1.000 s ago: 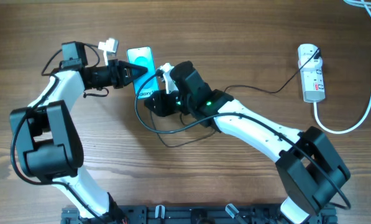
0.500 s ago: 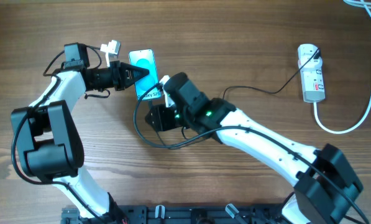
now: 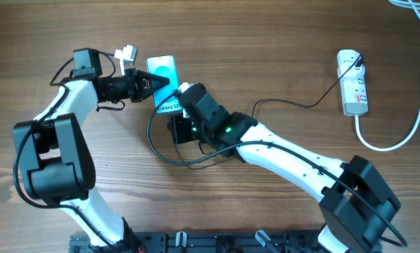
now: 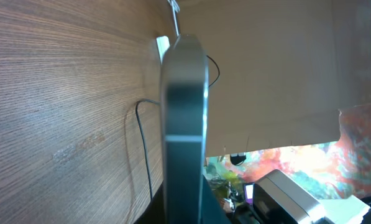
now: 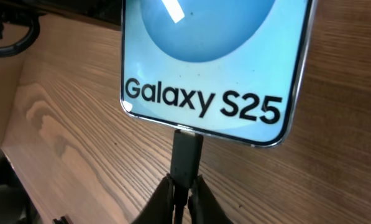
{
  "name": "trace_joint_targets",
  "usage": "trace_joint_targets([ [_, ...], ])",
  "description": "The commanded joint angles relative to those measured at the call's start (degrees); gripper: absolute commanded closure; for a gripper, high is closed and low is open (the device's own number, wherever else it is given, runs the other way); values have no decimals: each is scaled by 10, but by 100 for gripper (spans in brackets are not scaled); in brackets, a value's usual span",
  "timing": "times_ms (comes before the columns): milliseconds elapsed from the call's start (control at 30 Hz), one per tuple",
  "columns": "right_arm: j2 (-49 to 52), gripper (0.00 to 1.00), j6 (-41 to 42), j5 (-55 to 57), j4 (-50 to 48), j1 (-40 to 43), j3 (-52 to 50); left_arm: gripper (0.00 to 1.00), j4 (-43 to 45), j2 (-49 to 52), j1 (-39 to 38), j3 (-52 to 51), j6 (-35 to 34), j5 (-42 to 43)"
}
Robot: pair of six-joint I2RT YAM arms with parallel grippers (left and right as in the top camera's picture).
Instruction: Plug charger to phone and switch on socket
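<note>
The phone (image 3: pixel 162 73) with its cyan screen is held on edge above the table by my left gripper (image 3: pixel 150 84), which is shut on its left side. In the left wrist view the phone (image 4: pixel 185 112) shows edge-on between the jaws. My right gripper (image 3: pixel 181 100) is shut on the charger's black plug (image 5: pixel 188 149), whose tip meets the port in the phone's bottom edge below the "Galaxy S25" text (image 5: pixel 204 99). The thin black charger cable (image 3: pixel 294 101) runs to the white socket (image 3: pixel 352 88) at the far right.
A white plug (image 3: pixel 358 64) sits in the socket and a thick white lead (image 3: pixel 406 133) curves off to the right edge. The charger cable loops on the table (image 3: pixel 160 151) below the right wrist. A small white part is fixed on the left gripper.
My right gripper has moved a little way with the plug to the phone's lower end. The left gripper and phone have shifted only slightly.
</note>
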State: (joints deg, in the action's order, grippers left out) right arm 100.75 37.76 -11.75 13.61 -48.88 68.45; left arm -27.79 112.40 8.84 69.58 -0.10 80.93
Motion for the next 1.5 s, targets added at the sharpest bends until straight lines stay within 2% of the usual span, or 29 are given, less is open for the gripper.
trace_joint_targets([
  [0, 11, 96, -1, 8, -2, -1, 2, 96, 5, -1, -16, -3, -3, 31],
  [100, 11, 96, 0, 9, -10, -1, 2, 96, 5, -1, -16, -3, -3, 31],
  [200, 11, 96, 35, 26, -24, 1, 2, 96, 5, -1, -16, -3, -3, 31],
  [433, 11, 95, 24, -33, -70, 45, 3, 96, 6, -1, -16, -3, -3, 31],
  [833, 10, 96, -14, -31, -98, 54, 26, 96, 6, -1, -16, -3, -3, 31],
  [867, 10, 83, -18, -34, -96, 54, 26, 96, 6, -1, -16, -3, -3, 31],
  [900, 10, 55, -27, -48, -90, 55, 26, 96, 6, -1, -16, -3, -3, 31],
  [967, 4, 37, -48, -94, -75, 65, 26, 96, 6, -1, -15, -3, -3, 31],
  [1100, -38, 33, -48, -172, 9, 138, 26, 96, 6, -1, -16, -3, -3, 37],
  [1167, -40, 26, -53, -227, 37, 174, 25, 96, 10, -1, -16, -3, -3, 76],
  [1267, -31, 22, -124, -357, 27, 208, 23, 96, 14, -1, -16, -3, -3, 94],
  [1333, -27, 22, -135, -394, 17, 211, 23, 96, 14, -1, -18, -3, -3, 94],
  [1467, -17, 41, -125, -383, -2, 202, 23, 96, 14, -1, -39, -3, -4, 94],
])
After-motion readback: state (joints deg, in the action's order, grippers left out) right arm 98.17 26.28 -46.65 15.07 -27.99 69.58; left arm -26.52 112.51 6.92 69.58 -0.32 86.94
